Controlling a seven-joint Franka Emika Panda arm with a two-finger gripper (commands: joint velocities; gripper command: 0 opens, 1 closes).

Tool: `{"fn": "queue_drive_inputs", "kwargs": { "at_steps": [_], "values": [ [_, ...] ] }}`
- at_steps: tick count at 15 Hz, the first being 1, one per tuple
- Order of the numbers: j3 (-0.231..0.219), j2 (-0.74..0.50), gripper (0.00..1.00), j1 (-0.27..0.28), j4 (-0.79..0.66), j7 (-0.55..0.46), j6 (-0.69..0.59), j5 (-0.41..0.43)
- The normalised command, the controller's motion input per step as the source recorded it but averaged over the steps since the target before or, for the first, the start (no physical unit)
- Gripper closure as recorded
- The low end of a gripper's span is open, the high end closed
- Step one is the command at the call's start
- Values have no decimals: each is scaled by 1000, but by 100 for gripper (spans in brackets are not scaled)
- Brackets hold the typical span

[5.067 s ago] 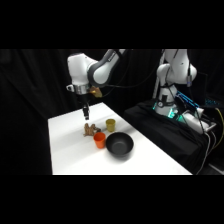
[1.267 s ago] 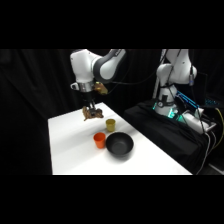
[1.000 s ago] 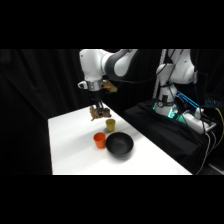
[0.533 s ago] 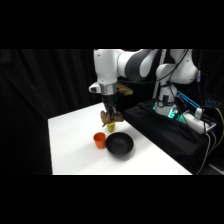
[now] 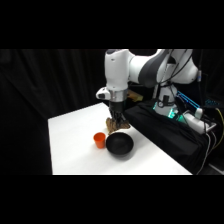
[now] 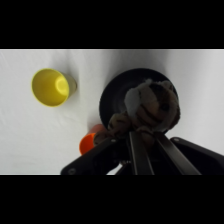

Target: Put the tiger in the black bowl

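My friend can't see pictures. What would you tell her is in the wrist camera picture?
A tan-and-brown toy tiger hangs in the robot gripper, its jaws shut on the toy, right above a round black bowl on a white table. A yellow-green cup stands off to the left, and an orange cup peeks out beside the bowl.

Tiger [image 6: 150,107]: small, lumpy, tan with brown stripes, lifted clear of the table and seen in the wrist view directly over the dark hollow, covering much of its right half. In the side view, tiger [image 5: 116,123] hanging just above the far rim. Black bowl [image 5: 119,144]: round, shallow, matte, upright on the white table near its right edge, nothing visible inside; in the wrist view, black bowl [image 6: 111,97] partly hidden behind the toy.
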Motion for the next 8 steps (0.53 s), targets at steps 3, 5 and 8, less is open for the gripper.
{"fn": "queue_drive_inputs", "kwargs": {
  "at_steps": [3, 5, 8],
  "values": [
    [4, 179, 93, 12, 17, 25, 292, -100],
    [-7, 160, 93, 32, 56, 29, 202, -112],
    [-16, 109, 93, 48, 67, 33, 141, -115]
  ]
}}
